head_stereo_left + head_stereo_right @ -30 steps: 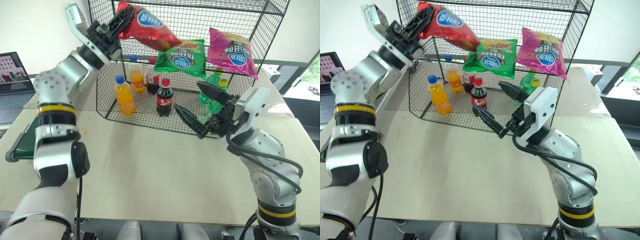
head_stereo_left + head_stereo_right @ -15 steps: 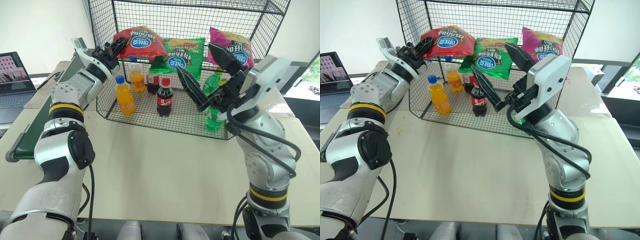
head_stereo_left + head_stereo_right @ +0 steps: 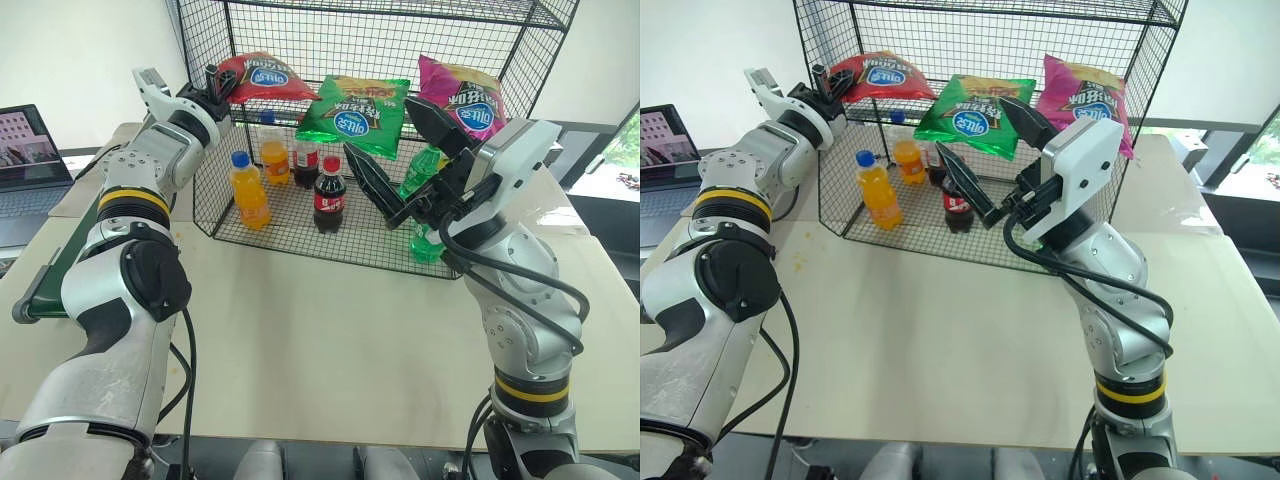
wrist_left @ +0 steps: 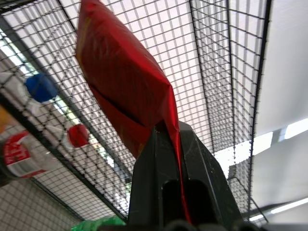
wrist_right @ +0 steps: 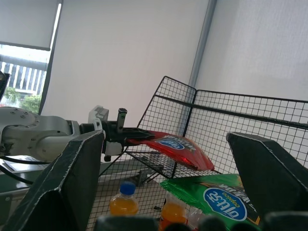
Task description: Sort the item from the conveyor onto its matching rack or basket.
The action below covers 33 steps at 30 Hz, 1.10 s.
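the left gripper (image 3: 213,82) is clamped shut on the edge of the red bag (image 3: 262,77), which lies on the upper shelf of the black wire rack (image 3: 520,55), at the shelf's left end, about 11 o'clock in the head view. at 3 o'clock of the red bag lies a green bag (image 3: 355,110), with a magenta bag (image 3: 462,102) further along the same shelf. below them, on the rack's floor, stand an orange bottle (image 3: 247,189), a second orange bottle (image 3: 273,152) behind it and a cola bottle (image 3: 329,195). the right gripper (image 3: 395,152) hangs in front of the rack near the centre, its two black fingers spread wide, holding nothing. the conveyor (image 3: 55,260) runs along the table's left edge at 9 o'clock, beside a laptop (image 3: 28,150).
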Available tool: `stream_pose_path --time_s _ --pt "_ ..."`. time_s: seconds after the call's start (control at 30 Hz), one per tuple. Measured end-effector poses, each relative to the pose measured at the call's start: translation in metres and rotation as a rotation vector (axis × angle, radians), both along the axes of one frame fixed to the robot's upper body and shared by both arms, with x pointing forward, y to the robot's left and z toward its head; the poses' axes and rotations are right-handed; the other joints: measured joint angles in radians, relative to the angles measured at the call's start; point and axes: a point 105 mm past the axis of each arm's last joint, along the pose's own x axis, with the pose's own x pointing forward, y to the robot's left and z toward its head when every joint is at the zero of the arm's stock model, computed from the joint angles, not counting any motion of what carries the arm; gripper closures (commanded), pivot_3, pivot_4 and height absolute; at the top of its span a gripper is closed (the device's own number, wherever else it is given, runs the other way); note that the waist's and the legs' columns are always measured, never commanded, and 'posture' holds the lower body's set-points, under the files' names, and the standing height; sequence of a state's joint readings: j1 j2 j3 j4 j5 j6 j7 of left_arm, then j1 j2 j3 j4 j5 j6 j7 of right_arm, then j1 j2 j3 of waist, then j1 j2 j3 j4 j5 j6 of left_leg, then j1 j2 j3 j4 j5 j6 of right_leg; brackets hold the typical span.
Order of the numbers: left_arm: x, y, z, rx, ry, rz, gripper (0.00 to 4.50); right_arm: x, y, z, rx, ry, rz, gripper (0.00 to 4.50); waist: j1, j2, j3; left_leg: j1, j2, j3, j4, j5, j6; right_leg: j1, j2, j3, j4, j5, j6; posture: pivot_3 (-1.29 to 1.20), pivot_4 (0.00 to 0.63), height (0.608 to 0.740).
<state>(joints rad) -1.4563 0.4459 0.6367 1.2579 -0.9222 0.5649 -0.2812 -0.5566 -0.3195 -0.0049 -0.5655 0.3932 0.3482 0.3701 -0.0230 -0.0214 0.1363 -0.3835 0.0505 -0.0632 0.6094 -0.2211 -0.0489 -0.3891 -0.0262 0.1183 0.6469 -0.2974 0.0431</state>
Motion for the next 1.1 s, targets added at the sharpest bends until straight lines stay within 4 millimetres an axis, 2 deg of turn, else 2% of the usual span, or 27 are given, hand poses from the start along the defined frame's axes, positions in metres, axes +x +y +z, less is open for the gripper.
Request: stream_pose_path --time_s 0.13,0.23,0.33,0.37,0.6,0.67,0.77,0.87,0.97,1.03,1.1 --pt "0.002 -0.001 0.004 0.022 0.018 0.029 4.45 0.0 0.0 0.0 0.0 0.0 0.0 0.0 0.0 0.0 0.0 0.0 0.0 0.0 0.0 0.0 0.0 0.0 0.0 0.0 0.0 0.0 0.0 0.0 0.15 0.74" --pt "0.005 0.001 -0.001 0.054 0.046 0.066 4.45 0.0 0.0 0.0 -0.003 -0.001 -0.007 0.0 0.0 0.0 0.0 0.001 0.0 0.0 0.0 0.0 0.0 0.0 0.0 0.0 0.0 0.0 0.0 0.0 0.15 0.74" --pt "0.007 0.001 -0.005 0.078 0.053 0.078 3.65 0.002 -0.003 -0.008 -0.006 0.023 -0.021 0.0 0.0 0.0 0.0 0.0 0.0 0.0 0.0 0.0 0.0 0.0 0.0 0.0 0.001 0.0 0.0 0.0 0.15 0.74" --pt "0.007 0.002 -0.005 0.081 0.051 0.086 3.51 0.003 -0.003 -0.009 -0.007 0.028 -0.023 0.0 0.0 0.0 0.0 0.0 0.0 0.0 0.0 0.0 0.0 0.0 0.0 0.0 0.0 0.0 0.0 0.0 0.15 0.74" --pt "0.006 0.007 -0.002 0.062 0.028 0.095 3.51 0.002 -0.003 -0.009 -0.002 0.029 -0.023 0.0 -0.002 0.0 0.0 0.0 0.0 0.0 0.0 0.0 0.0 0.0 0.0 0.0 0.001 0.0 0.0 0.0 0.15 0.74" --pt "0.004 0.006 -0.001 0.065 0.021 0.064 3.09 0.002 -0.003 -0.01 -0.002 0.03 -0.024 0.0 -0.002 0.0 0.0 0.0 0.0 0.0 0.0 0.0 0.0 0.0 0.0 0.0 0.001 0.0 0.0 0.0 0.15 0.74" --pt "0.0 0.007 0.0 0.07 0.011 0.025 3.09 0.003 -0.003 -0.011 -0.002 0.035 -0.025 0.0 -0.005 0.0 0.0 0.001 0.0 0.0 0.0 0.0 0.0 0.0 0.0 0.0 0.001 0.0 0.0 0.0 0.15 0.74" --pt "-0.003 0.01 -0.005 0.069 0.015 -0.004 2.37 0.003 -0.004 -0.014 -0.002 0.044 -0.026 0.0 -0.01 0.0 0.0 0.001 0.0 -0.001 0.0 0.0 0.0 0.0 0.0 0.0 0.002 0.0 0.0 0.0 0.15 0.74" --pt "-0.006 0.013 -0.015 0.066 0.035 -0.028 1.08 0.003 -0.003 -0.014 0.0 0.045 -0.023 0.0 -0.016 0.0 0.0 0.001 0.0 -0.001 0.0 0.0 0.0 0.0 0.0 -0.001 0.003 0.0 0.0 0.0 0.15 0.74" --pt "-0.008 0.013 -0.015 0.057 0.033 -0.04 0.21 0.003 -0.003 -0.014 -0.001 0.046 -0.019 0.0 -0.017 0.0 0.0 0.0 0.0 -0.002 0.0 0.0 0.0 0.0 0.0 -0.001 0.002 0.0 0.0 0.0 0.15 0.74" --pt "-0.01 0.012 -0.009 0.053 0.016 -0.05 0.09 0.003 -0.002 -0.015 -0.001 0.048 -0.015 0.0 -0.017 0.0 0.0 0.0 0.0 -0.003 0.0 0.0 0.0 0.0 0.0 -0.002 0.003 0.0 0.0 0.0 0.15 0.74"
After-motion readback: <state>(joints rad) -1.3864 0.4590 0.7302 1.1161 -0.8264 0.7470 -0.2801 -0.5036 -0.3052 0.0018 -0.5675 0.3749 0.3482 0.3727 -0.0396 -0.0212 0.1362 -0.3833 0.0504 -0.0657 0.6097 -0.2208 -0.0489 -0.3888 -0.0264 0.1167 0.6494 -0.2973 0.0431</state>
